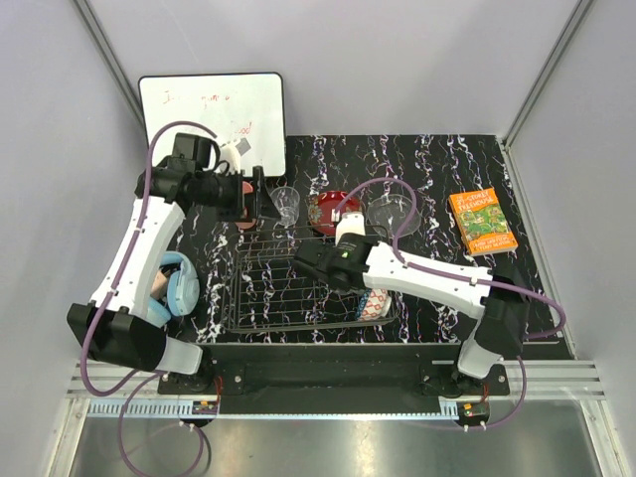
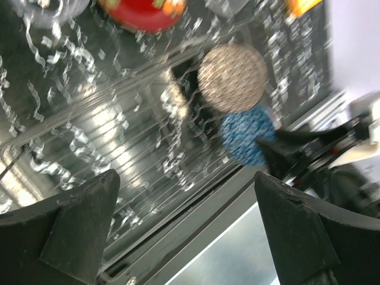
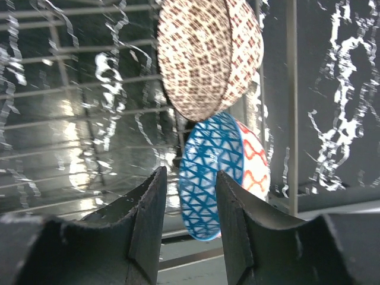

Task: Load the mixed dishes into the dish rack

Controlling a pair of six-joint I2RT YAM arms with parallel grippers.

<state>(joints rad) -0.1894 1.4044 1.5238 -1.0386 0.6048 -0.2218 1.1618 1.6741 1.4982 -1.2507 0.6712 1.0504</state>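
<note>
Top view: rack [image 1: 288, 298] sits mid-table [image 1: 447, 288]. Beige bowl [image 1: 381, 296] and blue bowl [image 1: 369, 311] stand on edge at the rack's right end, blue nearer the rack's near rail. The other dishes are outside the rack, on the table just beyond its far rail: glass tumbler [image 1: 286, 204], red plate [image 1: 328, 212], glass bowl [image 1: 393, 214]. Pink cup [image 1: 244, 221] is off the rack's far-left corner, right under the left gripper [image 1: 260, 196]; can't tell from here if they touch. Right gripper [image 1: 303, 260] hangs over the rack's right end, apart from both bowls. Headphones [image 1: 179, 283] are left of the rack, book [image 1: 481, 221] well off to its right, whiteboard [image 1: 212, 114] beyond its far-left corner.

Left wrist: blurry. Fingers [image 2: 77, 225] spread wide, nothing between them. Rack wires fill the view, beige bowl above blue bowl in frame, touching or nearly so; red plate past the rack at the top edge. No cup visible here.

Right wrist: fingers [image 3: 151, 208] set to a narrow gap, gripping nothing. Both bowls sit in the rack beyond the tips, on edge, beige rim against blue rim. Blue bowl shows an orange-and-white outside.
</note>
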